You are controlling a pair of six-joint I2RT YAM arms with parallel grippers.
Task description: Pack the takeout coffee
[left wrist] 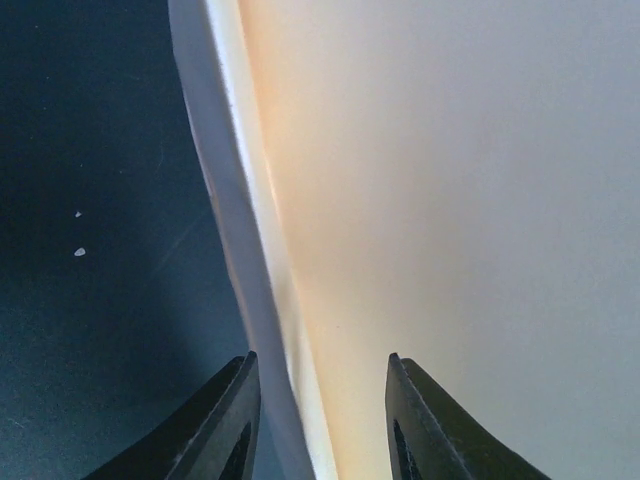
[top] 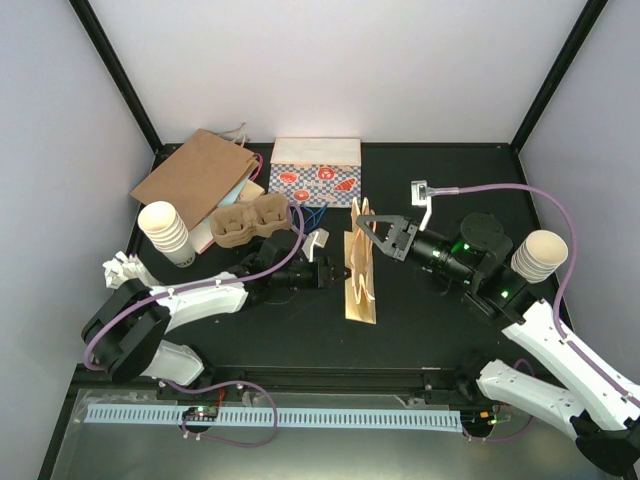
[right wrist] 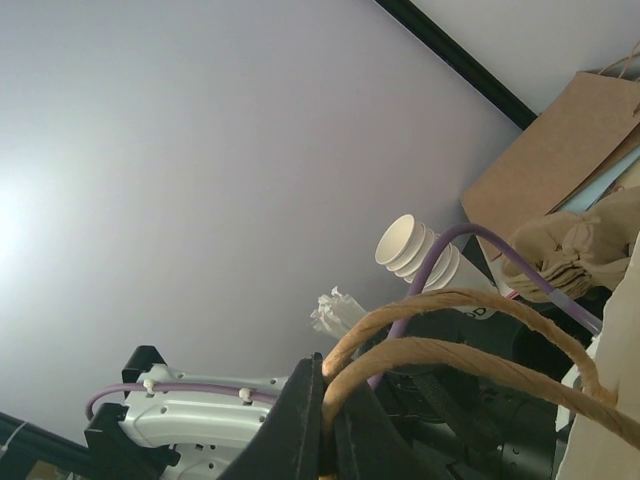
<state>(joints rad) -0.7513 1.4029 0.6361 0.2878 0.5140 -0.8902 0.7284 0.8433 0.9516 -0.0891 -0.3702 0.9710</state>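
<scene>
A thin paper bag (top: 360, 275) stands in the middle of the black counter (top: 430, 330). The right fingers (right wrist: 295, 430) are closed tight on the bag's two rope handles (right wrist: 430, 343) and hold them at the top of the bag.

The left fingers (left wrist: 225, 430) are on the other side of the bag, close to it. They are partly open. A pale edge runs down between them, with a big cream wall next to it. I cannot tell if they grip anything.

The coffee cup is hard to find. A small white thing (top: 318, 243) sits just beside the left arm's tip, near the left side of the bag. It may be the cup, but I cannot tell.

At the back a brown bag (top: 195, 175) lies flat, and a bag with red and blue patterns (top: 315, 175) is beside it. A brown cup tray (top: 245, 222) sits in front of them. One stack of cups (top: 165, 232) is on the left and another stack (top: 540, 255) is on the right.
</scene>
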